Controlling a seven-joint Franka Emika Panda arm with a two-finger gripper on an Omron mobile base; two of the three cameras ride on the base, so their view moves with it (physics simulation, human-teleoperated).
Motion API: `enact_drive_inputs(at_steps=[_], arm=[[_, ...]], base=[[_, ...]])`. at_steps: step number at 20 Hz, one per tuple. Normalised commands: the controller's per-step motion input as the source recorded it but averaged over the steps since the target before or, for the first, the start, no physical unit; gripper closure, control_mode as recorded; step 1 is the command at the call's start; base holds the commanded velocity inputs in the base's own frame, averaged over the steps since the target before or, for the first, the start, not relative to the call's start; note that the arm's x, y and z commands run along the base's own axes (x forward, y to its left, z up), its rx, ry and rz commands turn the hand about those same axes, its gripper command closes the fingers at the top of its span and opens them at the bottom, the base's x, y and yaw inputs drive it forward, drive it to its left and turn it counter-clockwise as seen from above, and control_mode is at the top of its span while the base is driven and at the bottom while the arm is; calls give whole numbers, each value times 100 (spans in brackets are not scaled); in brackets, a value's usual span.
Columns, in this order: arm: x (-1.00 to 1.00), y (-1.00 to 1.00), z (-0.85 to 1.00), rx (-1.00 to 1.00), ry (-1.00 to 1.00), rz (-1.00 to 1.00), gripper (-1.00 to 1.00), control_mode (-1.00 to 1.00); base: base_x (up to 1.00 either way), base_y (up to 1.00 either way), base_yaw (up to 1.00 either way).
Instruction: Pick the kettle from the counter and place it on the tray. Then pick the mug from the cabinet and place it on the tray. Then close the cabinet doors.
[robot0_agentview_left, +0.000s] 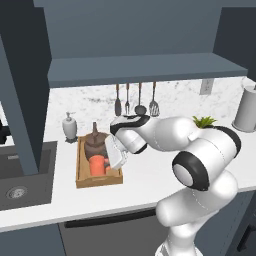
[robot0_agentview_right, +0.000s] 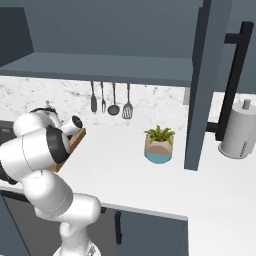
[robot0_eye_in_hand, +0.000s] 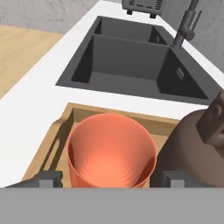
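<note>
We see the tool (robot0_eye_in_hand: 105, 178) spread wide, its tips flanking the upright mug (robot0_eye_in_hand: 111, 151) in the tray (robot0_eye_in_hand: 59, 131). The kettle (robot0_eye_in_hand: 194, 146) stands just beside the mug, toward the surface's back edge.

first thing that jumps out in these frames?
The bright orange mug standing in the wooden tray, right beside the dark-brown kettle, with the gripper open around its rim. Next, the cabinet doors hanging wide open above the white counter.
</note>
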Motion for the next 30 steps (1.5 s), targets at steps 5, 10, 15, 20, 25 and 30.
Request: enact_drive_inputs(at_steps=[5,10,15,20,25,30], arm=[[-20,-8,4,0,-4,0,-100,-100],[-52,-34,35,0,-1,-1,-100,-100],[-49,-29,45,0,6,-7,-100,-100],[-18,-19,82,0,15,-13,-100,-100],[-5,-5,20,-2,24,-26,-100,-100],[-2,0,0,0,1,-2,-100,-100]], base=[[0,0,0],[0,0,0],[0,0,0],[0,0,0],[0,0,0],[0,0,0]])
